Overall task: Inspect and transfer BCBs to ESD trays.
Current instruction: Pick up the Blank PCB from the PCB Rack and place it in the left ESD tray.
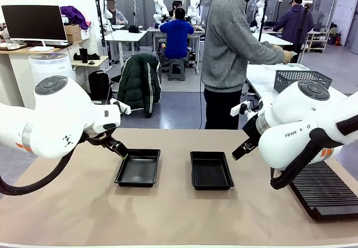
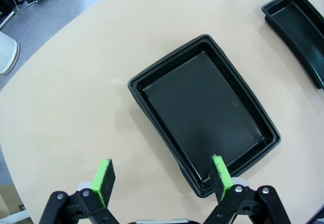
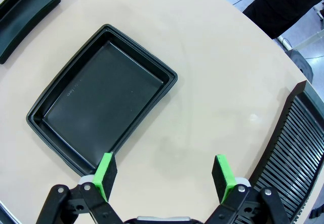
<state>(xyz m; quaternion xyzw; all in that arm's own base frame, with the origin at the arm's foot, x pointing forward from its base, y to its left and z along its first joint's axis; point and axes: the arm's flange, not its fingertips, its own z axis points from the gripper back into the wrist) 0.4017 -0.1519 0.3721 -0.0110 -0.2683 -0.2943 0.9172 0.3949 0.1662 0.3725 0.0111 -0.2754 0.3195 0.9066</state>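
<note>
Two empty black ESD trays lie side by side mid-table, the left tray (image 1: pixel 138 168) and the right tray (image 1: pixel 211 171). My left gripper (image 1: pixel 122 154) hangs open just above the left tray's near-left corner; in its wrist view the open left gripper (image 2: pixel 164 178) has that tray (image 2: pixel 202 107) below it and the other tray (image 2: pixel 298 27) at the top right. My right gripper (image 1: pixel 235 155) hovers open just right of the right tray; in its wrist view the open right gripper (image 3: pixel 164 176) stands beside that tray (image 3: pixel 101 95). No BCBs are in view.
A long black ribbed rack (image 1: pixel 327 189) lies at the table's right edge, also the rack (image 3: pixel 298 143) near my right gripper. A person in a grey sweater (image 1: pixel 226 41) stands at the far side, turned towards a grey mesh basket (image 1: pixel 302 79) on another table.
</note>
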